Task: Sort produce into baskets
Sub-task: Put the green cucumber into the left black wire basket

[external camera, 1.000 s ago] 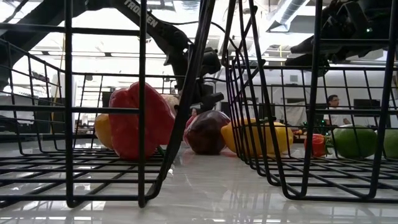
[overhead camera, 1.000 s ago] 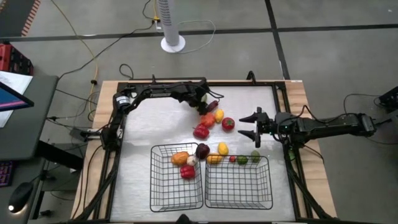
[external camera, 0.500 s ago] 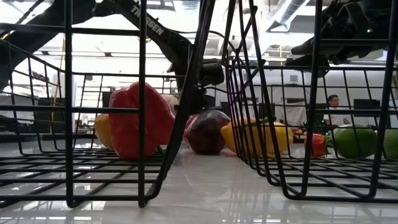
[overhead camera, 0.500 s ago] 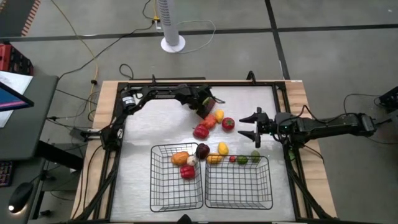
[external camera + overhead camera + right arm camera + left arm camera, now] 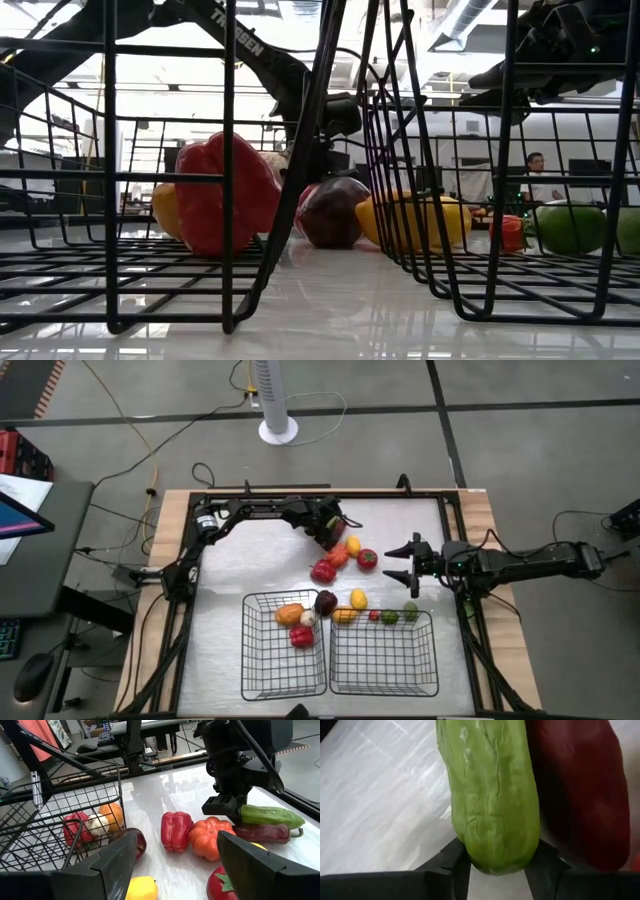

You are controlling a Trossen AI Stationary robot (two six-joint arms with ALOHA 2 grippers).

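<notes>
My left gripper (image 5: 325, 527) is at the far middle of the table, shut on a green cucumber (image 5: 490, 795). It also shows in the right wrist view (image 5: 227, 810). A dark red chili (image 5: 262, 833) lies right beside the cucumber. A red pepper (image 5: 323, 570), an orange piece (image 5: 335, 554), a yellow piece (image 5: 351, 545) and a tomato (image 5: 367, 558) lie just near of it. My right gripper (image 5: 403, 563) is open and empty, right of the tomato. Two black wire baskets (image 5: 285, 650) (image 5: 385, 655) stand side by side at the near edge. My left gripper pinches one end of the cucumber (image 5: 495, 860) between its two fingers (image 5: 457, 865). The fingers slant down from the table's far left. The cucumber reaches away from them, about level, against the dark red chili. Whether it is clear of the table I cannot tell.
The left basket holds an orange (image 5: 289, 614), a garlic (image 5: 308, 618) and a red pepper (image 5: 302, 635). A dark purple piece (image 5: 326, 601) and a lemon (image 5: 358, 598) lie by the baskets' far edge. A yellow piece (image 5: 345, 615) and limes (image 5: 390, 617) lie at the right basket's far side.
My left gripper has gone down a little, onto the produce pile. It has kept still over the last half second.
</notes>
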